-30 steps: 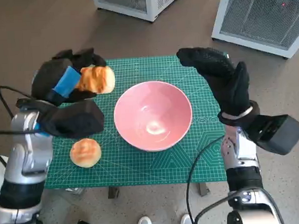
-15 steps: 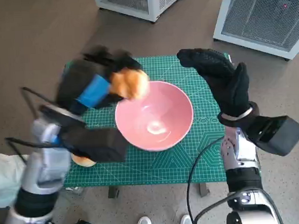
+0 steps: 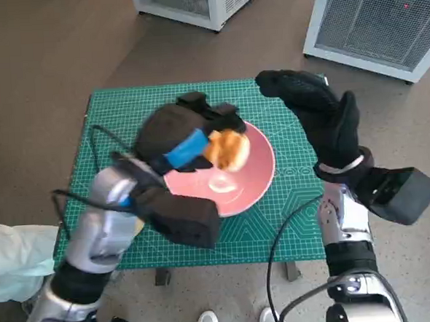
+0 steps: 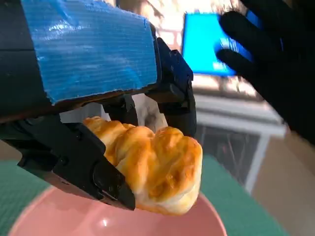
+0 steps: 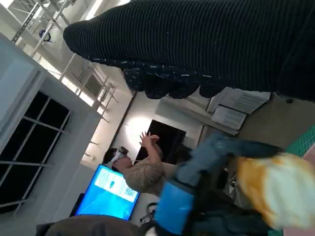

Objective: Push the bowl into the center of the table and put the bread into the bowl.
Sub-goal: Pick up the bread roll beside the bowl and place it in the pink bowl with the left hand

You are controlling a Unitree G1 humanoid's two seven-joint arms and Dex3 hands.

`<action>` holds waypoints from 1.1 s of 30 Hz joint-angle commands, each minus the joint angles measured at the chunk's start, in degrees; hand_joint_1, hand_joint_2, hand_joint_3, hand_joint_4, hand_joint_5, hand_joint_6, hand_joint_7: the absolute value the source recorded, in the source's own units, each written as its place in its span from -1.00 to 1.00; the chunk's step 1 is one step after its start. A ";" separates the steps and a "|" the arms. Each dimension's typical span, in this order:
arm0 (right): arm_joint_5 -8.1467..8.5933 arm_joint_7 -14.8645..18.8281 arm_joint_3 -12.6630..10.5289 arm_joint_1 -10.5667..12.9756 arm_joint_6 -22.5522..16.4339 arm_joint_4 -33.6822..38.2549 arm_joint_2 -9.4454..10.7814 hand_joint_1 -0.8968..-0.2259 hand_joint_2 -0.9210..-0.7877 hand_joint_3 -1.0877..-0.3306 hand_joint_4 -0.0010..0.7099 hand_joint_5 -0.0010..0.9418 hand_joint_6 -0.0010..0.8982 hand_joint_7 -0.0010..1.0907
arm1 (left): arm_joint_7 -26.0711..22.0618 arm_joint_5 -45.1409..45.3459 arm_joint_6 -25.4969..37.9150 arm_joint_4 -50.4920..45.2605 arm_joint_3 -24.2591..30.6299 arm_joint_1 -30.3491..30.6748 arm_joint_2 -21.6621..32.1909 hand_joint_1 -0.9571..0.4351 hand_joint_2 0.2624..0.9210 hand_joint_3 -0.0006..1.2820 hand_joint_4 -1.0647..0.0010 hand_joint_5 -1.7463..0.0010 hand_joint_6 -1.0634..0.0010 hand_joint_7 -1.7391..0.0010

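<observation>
The pink bowl (image 3: 235, 185) sits near the middle of the green mat (image 3: 124, 115). My left hand (image 3: 181, 137) hovers over the bowl and grips a golden piece of bread (image 3: 227, 150). In the left wrist view the bread (image 4: 157, 169) is pinched between the black fingers (image 4: 98, 172) just above the bowl's pink rim (image 4: 54, 223). My right hand (image 3: 322, 118) is raised beside the bowl's right side, fingers spread, holding nothing. The right wrist view shows the glove (image 5: 206, 44) and the bread (image 5: 273, 189) in my left hand (image 5: 197, 206). My left forearm hides the mat's front left.
Two white mesh-fronted units (image 3: 371, 20) stand on the floor beyond the table. A person (image 5: 142, 167) with raised hands and a blue screen (image 5: 110, 196) show in the right wrist view. A pale cloth-covered shape (image 3: 12, 254) lies at the left edge.
My left hand has carried the bread rightward from the mat's left side to above the bowl. The second bun at the front left is now hidden behind my forearm. The right hand stayed still.
</observation>
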 commanded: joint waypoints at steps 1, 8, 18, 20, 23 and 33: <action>0.78 0.37 -0.33 1.55 0.07 -0.03 0.38 -0.46 -1.00 -0.07 -0.47 -1.00 -1.00 0.19 | 0.26 0.60 -1.68 4.47 -1.11 -1.60 -0.97 0.38 0.99 -0.96 -0.47 -0.31 -0.23 -0.22; 0.85 0.11 -0.26 2.02 0.57 -0.82 0.54 -0.44 -1.00 -0.07 -0.47 -1.00 -1.00 0.19 | -2.81 0.63 2.09 6.05 -1.25 -1.00 -2.29 0.20 1.00 -0.77 -0.09 -0.19 -0.03 -0.42; 0.81 -0.27 -0.17 2.29 0.89 -1.35 0.50 -0.45 -1.00 -0.04 -0.47 -1.00 -1.00 0.18 | -15.36 -1.15 11.91 -2.10 -0.34 0.43 -1.14 0.11 0.67 -0.94 0.82 0.95 0.52 0.88; 0.79 -0.24 -0.20 2.17 0.81 -1.10 0.47 -0.45 -1.00 -0.04 -0.47 -1.00 -1.00 0.18 | -16.55 -2.00 12.40 -3.23 0.16 0.75 -0.87 0.06 0.66 -0.96 0.89 0.98 0.55 0.92; 0.78 -0.19 -0.17 2.04 0.77 -0.84 0.54 -0.46 -1.00 -0.04 -0.47 -1.00 -1.00 0.18 | -18.57 -3.16 13.48 -5.14 0.81 1.16 -0.23 0.00 0.65 -0.97 0.96 0.99 0.59 0.96; 1.24 0.54 0.16 2.11 1.41 -0.98 0.62 -0.48 -1.00 -0.03 -0.47 -1.00 -1.00 0.18 | -26.19 -5.40 21.13 -17.76 4.82 3.35 3.52 -0.08 0.64 -0.98 1.00 1.00 0.71 1.00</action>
